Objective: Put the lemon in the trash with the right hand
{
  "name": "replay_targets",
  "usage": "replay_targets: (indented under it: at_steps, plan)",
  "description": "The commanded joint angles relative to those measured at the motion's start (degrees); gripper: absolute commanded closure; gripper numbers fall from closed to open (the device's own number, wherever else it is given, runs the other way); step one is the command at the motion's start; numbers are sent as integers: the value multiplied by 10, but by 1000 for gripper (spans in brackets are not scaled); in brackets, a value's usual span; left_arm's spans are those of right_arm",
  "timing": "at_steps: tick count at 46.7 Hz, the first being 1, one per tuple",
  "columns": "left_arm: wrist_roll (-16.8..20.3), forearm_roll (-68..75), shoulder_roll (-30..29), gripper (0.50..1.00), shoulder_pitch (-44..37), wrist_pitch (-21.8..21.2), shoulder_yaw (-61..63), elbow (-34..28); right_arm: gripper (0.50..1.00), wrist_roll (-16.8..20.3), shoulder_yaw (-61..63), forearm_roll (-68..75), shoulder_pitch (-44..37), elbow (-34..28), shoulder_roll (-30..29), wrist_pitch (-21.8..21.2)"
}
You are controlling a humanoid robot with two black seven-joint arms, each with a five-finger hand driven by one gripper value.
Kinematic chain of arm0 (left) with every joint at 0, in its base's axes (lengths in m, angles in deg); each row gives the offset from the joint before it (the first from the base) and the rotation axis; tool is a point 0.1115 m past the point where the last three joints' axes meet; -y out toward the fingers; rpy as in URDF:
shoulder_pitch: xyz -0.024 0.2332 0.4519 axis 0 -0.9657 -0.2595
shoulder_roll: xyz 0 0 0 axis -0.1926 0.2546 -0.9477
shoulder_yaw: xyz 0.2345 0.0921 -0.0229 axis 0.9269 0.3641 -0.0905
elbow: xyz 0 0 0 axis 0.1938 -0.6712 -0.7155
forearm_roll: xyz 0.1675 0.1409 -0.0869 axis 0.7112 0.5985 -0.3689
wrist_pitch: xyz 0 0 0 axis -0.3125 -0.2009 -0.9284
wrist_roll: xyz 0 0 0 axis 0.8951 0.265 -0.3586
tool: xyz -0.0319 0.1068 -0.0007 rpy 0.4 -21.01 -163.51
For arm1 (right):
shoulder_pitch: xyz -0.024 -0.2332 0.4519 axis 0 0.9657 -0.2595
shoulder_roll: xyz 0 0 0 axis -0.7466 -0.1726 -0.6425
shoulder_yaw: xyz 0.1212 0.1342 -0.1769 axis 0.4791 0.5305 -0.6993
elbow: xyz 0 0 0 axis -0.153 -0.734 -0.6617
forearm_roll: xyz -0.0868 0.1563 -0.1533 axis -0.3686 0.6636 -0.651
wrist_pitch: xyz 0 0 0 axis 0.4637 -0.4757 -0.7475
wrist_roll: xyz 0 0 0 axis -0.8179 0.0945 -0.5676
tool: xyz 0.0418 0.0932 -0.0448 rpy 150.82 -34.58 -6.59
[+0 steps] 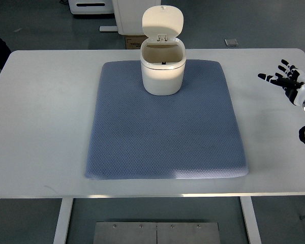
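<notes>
The right hand hangs over the far right edge of the white surface, its fingers spread apart and holding nothing. It is well apart from everything else on the surface. The left arm is nowhere to be seen.

In the middle lies a blue mat, and at its far edge stands a small white bin with its lid tipped back, so the mouth is open and ready.

The odd thing is the lemon: I cannot find it anywhere. Nothing yellow lies on the mat or on the bare surface around it, and the hand carries none. The inside of the bin is shadowed; only a small dark mark shows there, and I cannot tell what it is.

So the step is hard to judge. Either the lemon already sits out of sight inside the bin and the job is done, or the fruit has not been set out. If it does turn up, the hand would need to reach in leftward, close round it, and carry it over the open mouth.
</notes>
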Motion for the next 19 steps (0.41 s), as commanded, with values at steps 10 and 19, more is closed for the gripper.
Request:
replay_targets:
  at_steps: [10, 19]
  plan:
    - [1, 0, 0, 500, 0, 0, 0, 0, 500, 0, 103, 64, 1, 20, -67, -3]
    - [1, 0, 0, 500, 0, 0, 0, 0, 500, -1, 113, 66, 0, 48, -101, -1]
